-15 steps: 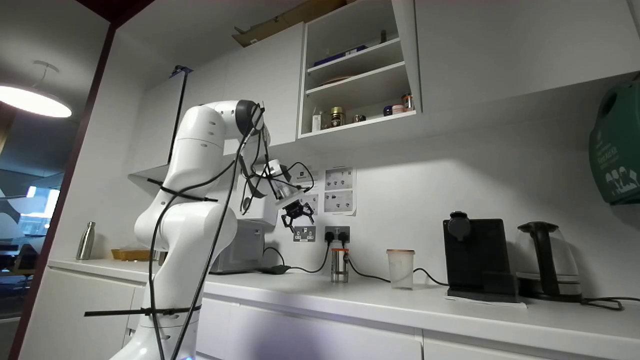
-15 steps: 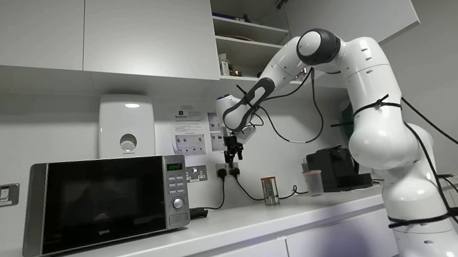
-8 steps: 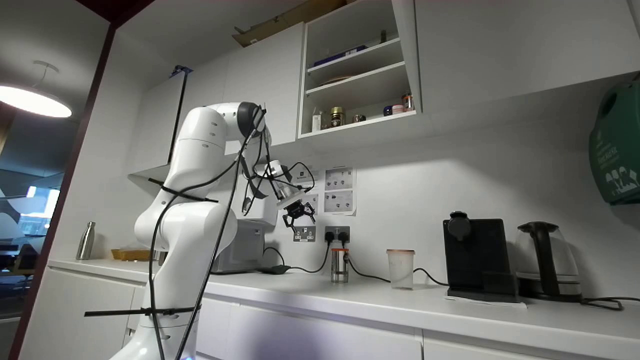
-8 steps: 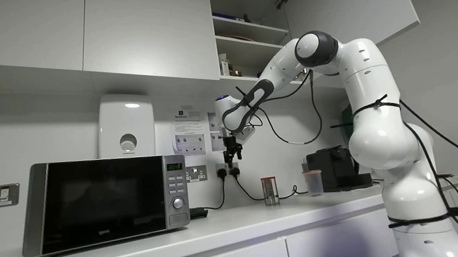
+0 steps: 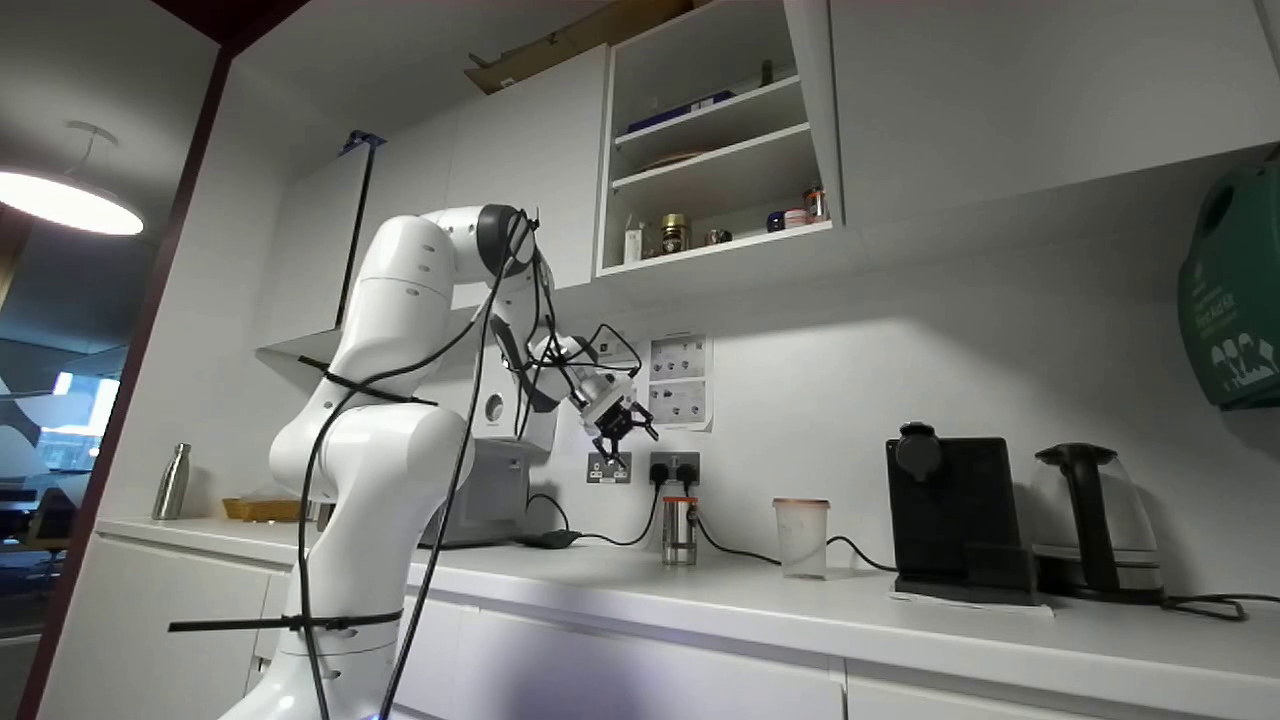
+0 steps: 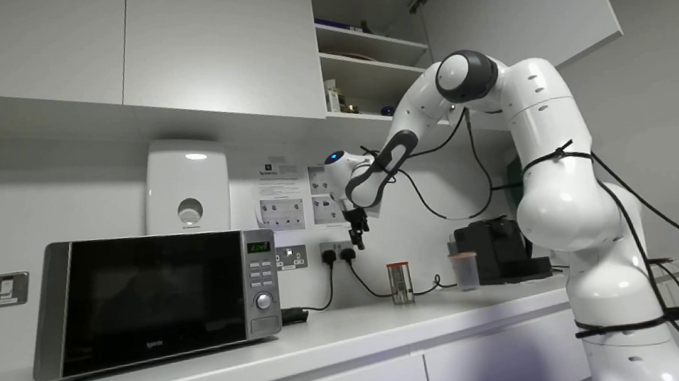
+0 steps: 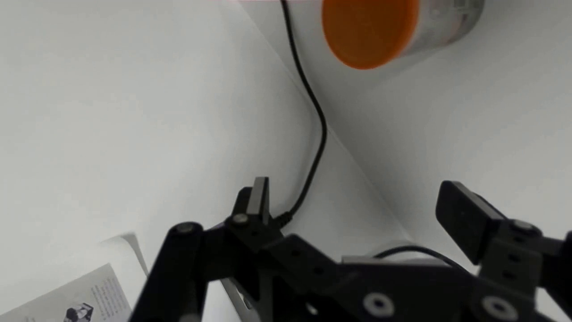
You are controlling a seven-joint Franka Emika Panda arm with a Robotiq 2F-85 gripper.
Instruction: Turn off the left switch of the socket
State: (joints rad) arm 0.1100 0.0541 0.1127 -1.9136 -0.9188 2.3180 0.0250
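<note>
— Where do we aim?
— I'd take the plug-free metal double socket, on the wall just right of the microwave oven in an exterior view. Its rockers are too small to make out.
— And the gripper?
— Fingers spread wide, nothing between them, slanting downward. I judge it stands off from the socket rather than touching.
— How to press well, then?
— Bring the fingers together into one blunt tip, tilt it up until it meets the wall squarely, then give the left rocker a short, light push on whichever edge stands proud.
— What should I mind?
— The neighbouring double socket holds two black plugs; a spread finger could snag one. Further down, an orange-lidded metal canister stands on the worktop. The wrist view doesn't show that rocker clearly, so line up from outside.
</note>
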